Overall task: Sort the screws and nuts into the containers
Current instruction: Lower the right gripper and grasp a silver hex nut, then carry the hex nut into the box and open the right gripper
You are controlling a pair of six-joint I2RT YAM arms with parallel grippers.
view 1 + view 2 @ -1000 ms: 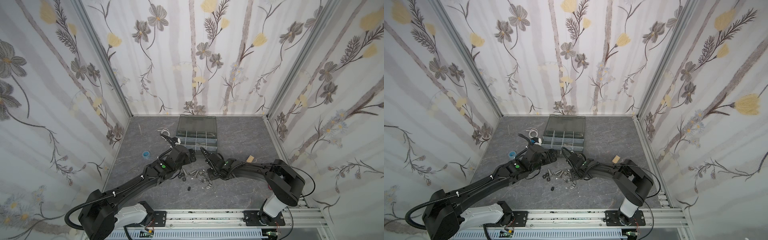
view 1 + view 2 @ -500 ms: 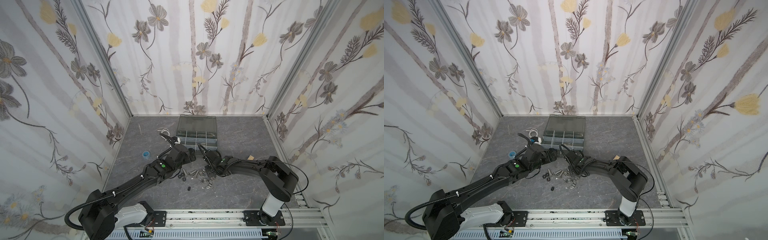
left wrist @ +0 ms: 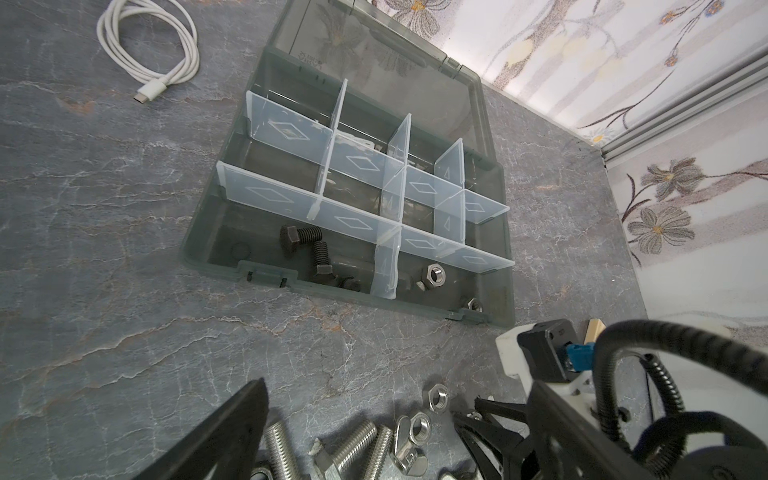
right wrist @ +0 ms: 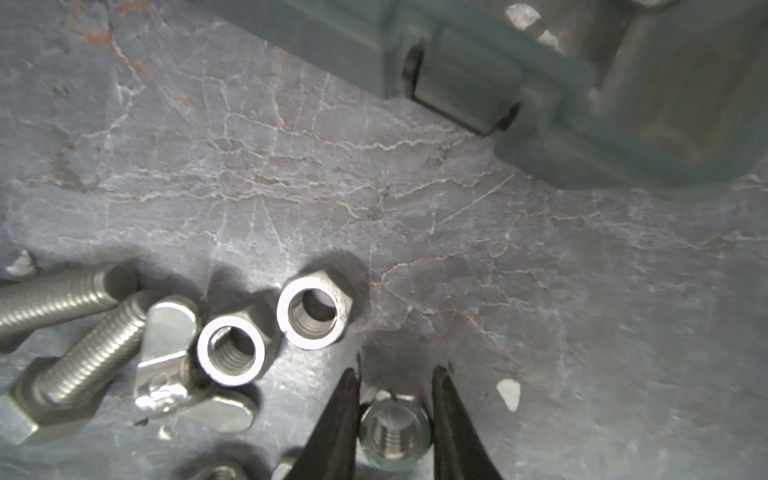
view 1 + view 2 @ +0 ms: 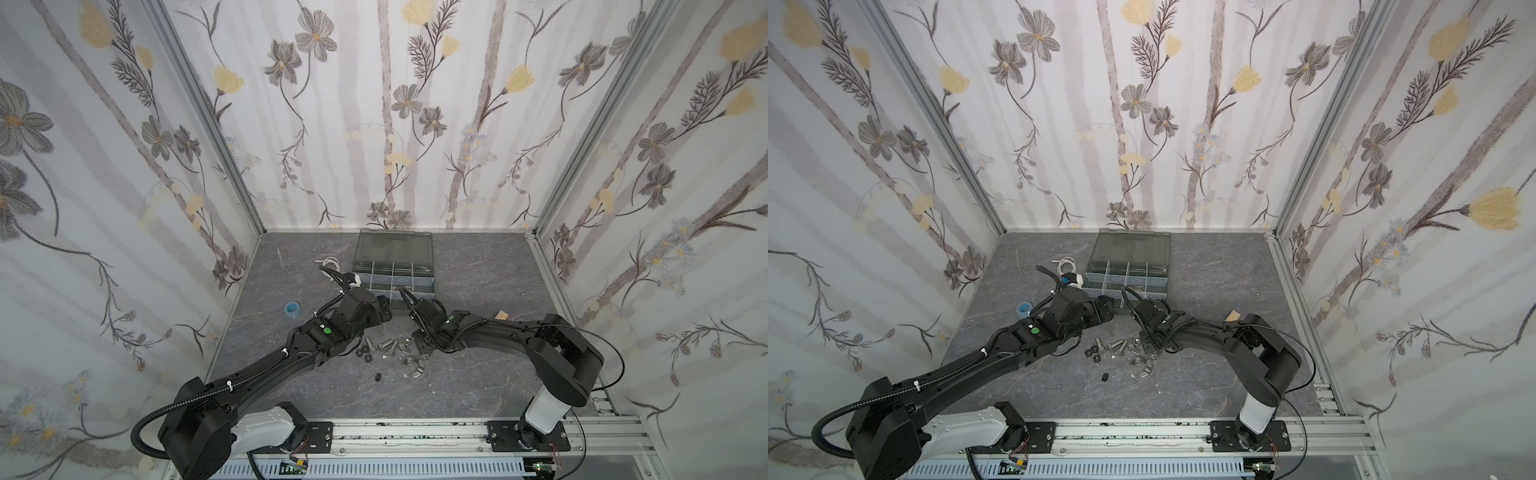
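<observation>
Right end effector (image 4: 398, 372) narrowed, now pinching silver nut (image 4: 394, 428); left end effector (image 5: 384, 312) gaping, empty.

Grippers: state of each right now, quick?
Left gripper: open, empty.
Right gripper: closed on a silver nut.

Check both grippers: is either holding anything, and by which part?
The right gripper pinches a silver hex nut across its outer sides; the left gripper holds nothing.
</observation>
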